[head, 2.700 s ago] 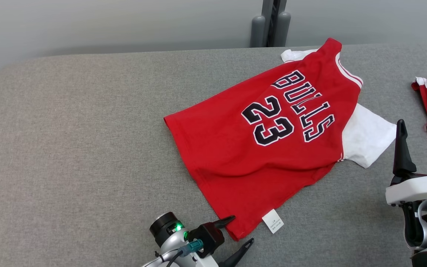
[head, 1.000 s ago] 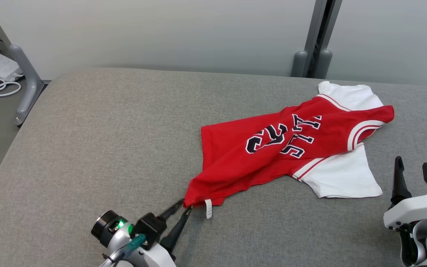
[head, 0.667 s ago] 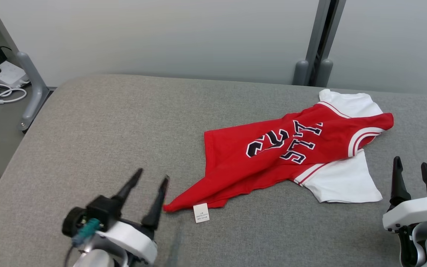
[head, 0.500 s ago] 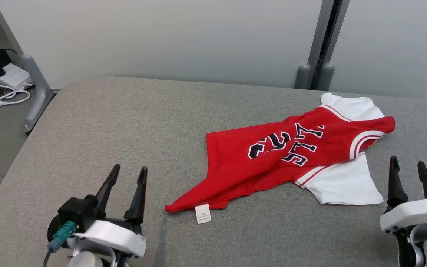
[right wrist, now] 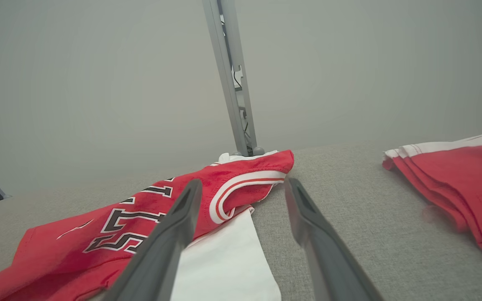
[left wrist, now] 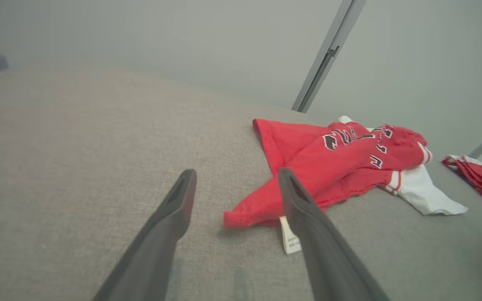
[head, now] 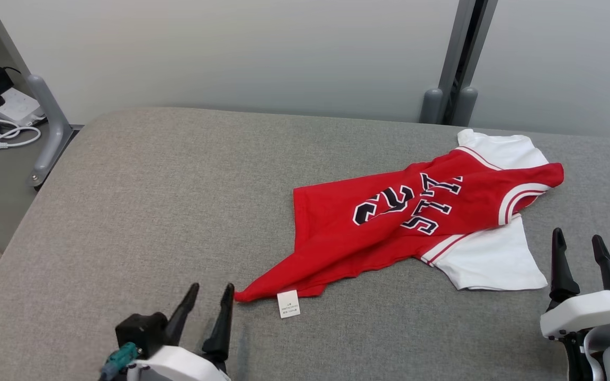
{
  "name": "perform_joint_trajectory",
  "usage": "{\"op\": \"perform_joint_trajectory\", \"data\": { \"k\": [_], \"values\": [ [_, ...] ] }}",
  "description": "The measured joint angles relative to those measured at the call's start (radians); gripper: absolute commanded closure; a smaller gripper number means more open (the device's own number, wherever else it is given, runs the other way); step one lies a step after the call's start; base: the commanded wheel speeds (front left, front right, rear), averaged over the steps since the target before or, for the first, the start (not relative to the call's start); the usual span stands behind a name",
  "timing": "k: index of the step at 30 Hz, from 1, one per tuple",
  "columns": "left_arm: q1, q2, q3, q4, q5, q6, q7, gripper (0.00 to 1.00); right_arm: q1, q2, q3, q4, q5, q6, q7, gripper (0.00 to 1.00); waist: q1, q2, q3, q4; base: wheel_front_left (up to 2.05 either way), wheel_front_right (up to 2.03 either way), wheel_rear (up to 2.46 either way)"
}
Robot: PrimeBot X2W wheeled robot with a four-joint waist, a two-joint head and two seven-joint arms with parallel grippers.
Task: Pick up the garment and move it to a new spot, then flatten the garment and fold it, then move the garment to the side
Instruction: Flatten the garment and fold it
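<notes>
The jersey (head: 389, 227) lies crumpled on the right half of the grey tabletop (head: 151, 185). Its long axis runs on a slant, from a pointed hem corner (head: 241, 297) at the near left up to the collar at the far right. A white sleeve (head: 490, 264) spreads out flat on its near right side.

The left pincer (head: 211, 290) stands wide open and empty, just beside the hem corner. In the left wrist view the corner sits just ahead of the fingers, in line with the gap between them and a little toward the right finger. The right pincer (head: 576, 237) is also wide open and empty, near the sleeve's edge but apart from it. The left arm is therefore nearer the hem and the right arm nearer the sleeve and collar. Flattening will likely turn on that split, with each arm working its own end.

The chest print is black with white edging and is creased. The letters "LLS" can be made out, while the digits beside them are folded and hard to read. A white label (head: 288, 304) lies on the tabletop at the hem, its print too small to read. A folded red pile (right wrist: 446, 171) sits well off to the right.
</notes>
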Motion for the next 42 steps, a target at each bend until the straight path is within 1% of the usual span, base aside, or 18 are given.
{"op": "perform_joint_trajectory", "data": {
  "k": [5, 8, 17, 21, 26, 27, 28, 29, 33, 36, 39, 42],
  "values": [
    [-0.023, -0.002, -0.109, 0.116, -0.095, -0.001, 0.0, 0.0, -0.001, 0.0, 0.009, 0.003, -0.001, 0.0, 0.0, 0.0, 0.0, 0.0, 0.011, -0.006, 0.0, 0.0, 0.0],
    [-0.06, -0.003, -0.151, 0.175, -0.162, -0.001, 0.0, 0.0, -0.005, 0.0, 0.017, 0.005, -0.001, 0.0, 0.0, 0.0, 0.0, 0.0, 0.021, -0.013, 0.0, 0.0, 0.0],
    [-0.152, -0.002, -0.22, 0.323, -0.293, -0.001, 0.0, 0.0, -0.016, -0.004, 0.026, 0.007, -0.001, 0.0, 0.0, 0.0, 0.0, 0.0, 0.05, -0.036, 0.0, 0.0, 0.0],
    [-0.179, -0.002, -0.234, 0.346, -0.336, -0.001, 0.0, 0.0, -0.018, -0.008, 0.027, 0.007, -0.002, 0.0, 0.0, 0.0, 0.0, 0.0, 0.061, -0.045, 0.0, 0.0, 0.0],
    [-0.208, -0.002, -0.244, 0.362, -0.354, -0.001, 0.0, 0.0, -0.034, -0.01, 0.03, 0.007, -0.003, 0.0, 0.0, 0.0, 0.0, 0.0, 0.084, -0.053, 0.0, 0.0, 0.0],
    [-0.215, -0.002, -0.251, 0.365, -0.358, -0.001, 0.0, 0.18, -0.036, -0.012, 0.03, 0.007, -0.004, 0.0, 0.0, 0.0, 0.0, 0.0, 0.089, -0.054, 0.0, 0.0, 0.0],
    [-0.22, -0.002, -0.258, 0.37, -0.366, -0.001, 0.0, 0.64, -0.037, -0.013, 0.029, 0.007, -0.005, 0.0, 0.0, 0.0, 0.0, 0.0, 0.094, -0.056, 0.0, 0.0, 0.0],
    [-0.225, -0.003, -0.261, 0.375, -0.37, -0.001, 0.0, 1.0, -0.037, -0.014, 0.027, 0.007, -0.007, 0.0, 0.0, 0.0, 0.0, 0.0, 0.098, -0.056, 0.0, 0.0, 0.0],
    [-0.239, -0.002, -0.267, 0.384, -0.38, -0.001, 0.0, 1.0, -0.041, -0.016, 0.018, 0.011, -0.011, 0.0, 0.0, 0.0, 0.0, 0.0, 0.107, -0.053, 0.0, 0.0, 0.0],
    [-0.242, 0.001, -0.242, 0.349, -0.376, -0.001, 0.0, 1.0, -0.042, -0.016, 0.006, 0.037, -0.01, 0.0, 0.0, 0.0, 0.0, 0.0, 0.105, -0.043, 0.0, 0.0, 0.0],
    [-0.238, 0.007, -0.212, 0.287, -0.342, -0.001, 0.0, 1.0, -0.048, -0.014, -0.009, 0.091, 0.001, 0.0, 0.0, 0.0, 0.0, 0.0, 0.1, -0.031, 0.0, 0.0, 0.0],
    [-0.221, 0.01, -0.183, 0.216, -0.289, -0.001, 0.0, 1.0, -0.066, -0.012, -0.02, 0.179, 0.019, 0.0, 0.0, 0.0, 0.0, 0.0, 0.095, -0.017, 0.0, 0.0, 0.0]
  ]
}}
